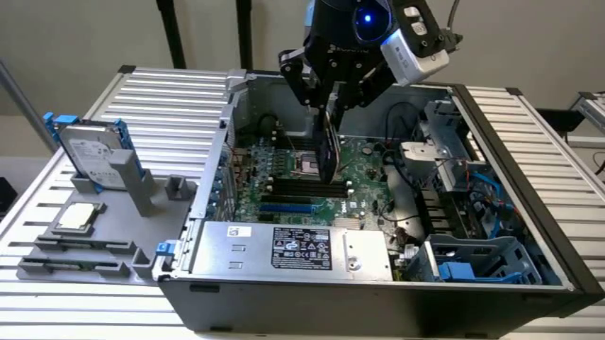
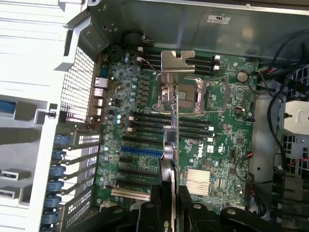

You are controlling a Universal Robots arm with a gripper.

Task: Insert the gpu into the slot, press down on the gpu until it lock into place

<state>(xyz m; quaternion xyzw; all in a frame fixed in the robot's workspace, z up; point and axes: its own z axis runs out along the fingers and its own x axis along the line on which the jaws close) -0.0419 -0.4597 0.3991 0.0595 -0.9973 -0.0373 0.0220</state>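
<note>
My claw point(image 1: 331, 99) pinches the gpu point(image 1: 330, 152) on edge, over the middle of the motherboard point(image 1: 369, 159). I judge it is not yet in the blue slot point(image 1: 286, 210); insertion and pressing remain.

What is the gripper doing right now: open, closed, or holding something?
Gripper: jaws closed on the gpu, which it holds on edge above the motherboard.
</note>
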